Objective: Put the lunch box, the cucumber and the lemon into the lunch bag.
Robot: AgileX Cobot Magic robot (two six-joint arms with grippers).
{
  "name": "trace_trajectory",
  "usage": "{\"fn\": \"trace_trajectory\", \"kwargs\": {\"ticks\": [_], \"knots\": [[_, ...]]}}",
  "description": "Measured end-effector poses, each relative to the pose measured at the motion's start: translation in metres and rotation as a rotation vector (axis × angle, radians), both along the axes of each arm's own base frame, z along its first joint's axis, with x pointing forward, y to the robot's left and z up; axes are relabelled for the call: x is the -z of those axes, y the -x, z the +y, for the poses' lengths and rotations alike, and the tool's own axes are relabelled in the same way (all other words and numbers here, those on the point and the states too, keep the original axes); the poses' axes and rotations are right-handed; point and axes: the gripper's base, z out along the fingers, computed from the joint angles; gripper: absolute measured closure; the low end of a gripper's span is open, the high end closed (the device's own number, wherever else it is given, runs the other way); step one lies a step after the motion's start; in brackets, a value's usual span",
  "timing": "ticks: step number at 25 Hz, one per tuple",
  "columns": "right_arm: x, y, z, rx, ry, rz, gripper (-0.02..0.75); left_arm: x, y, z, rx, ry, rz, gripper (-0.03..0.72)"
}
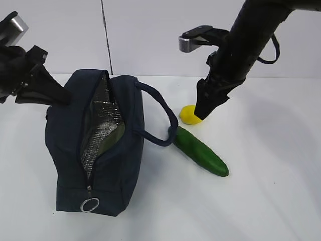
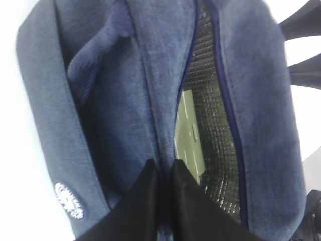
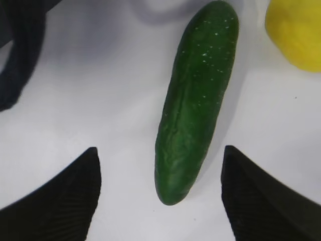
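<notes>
Lunch bag (image 1: 98, 145) stands on the white surface (image 1: 271, 201) left of centre in my exterior view, zipper open, silvery lining showing, ring pull (image 1: 90, 205) at the near end. One loop handle (image 1: 163, 118) hangs toward the cucumber (image 1: 200, 150), which lies on the surface just right of the bag, its far end near the lemon (image 1: 189, 115). My right claw (image 1: 205, 108) hangs high above the surface, aimed at the cucumber; it only overlaps the lemon from this angle. My left claw (image 1: 52, 95) sits at the bag's far left upper edge.

Left wrist view: left claw (image 2: 163, 201) has both fingers pressed nearly together, pinching the bag's fabric at the left lip of the opening. Through the open zipper I see the lunch box (image 2: 189, 133), pale green lid, lying inside the bag against the lining.

Right wrist view: right claw (image 3: 160, 196) spread wide, nothing between the fingers (image 3: 60, 201). Cucumber (image 3: 195, 100) lies lengthwise on the surface, its near end seen between the fingers, clear of both. Lemon (image 3: 296, 32) at upper right, apart from the cucumber. Handle (image 3: 17, 55) at upper left.
</notes>
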Motion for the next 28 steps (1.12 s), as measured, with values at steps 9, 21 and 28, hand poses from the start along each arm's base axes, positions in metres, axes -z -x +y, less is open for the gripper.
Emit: {"fn": "trace_trajectory", "kwargs": {"ticks": [9, 21, 28], "knots": [[0.049, -0.011, 0.006, 0.017, 0.023, 0.119, 0.159, 0.004, 0.001, 0.006, 0.026, -0.065, -0.001, 0.679], [0.083, -0.016, 0.008, 0.022, 0.045, 0.188, 0.160, 0.004, 0.001, 0.012, 0.015, -0.059, 0.009, 0.679], [0.085, -0.021, 0.009, 0.035, 0.033, 0.151, 0.159, 0.004, 0.001, 0.012, 0.014, -0.057, 0.009, 0.679]]}}
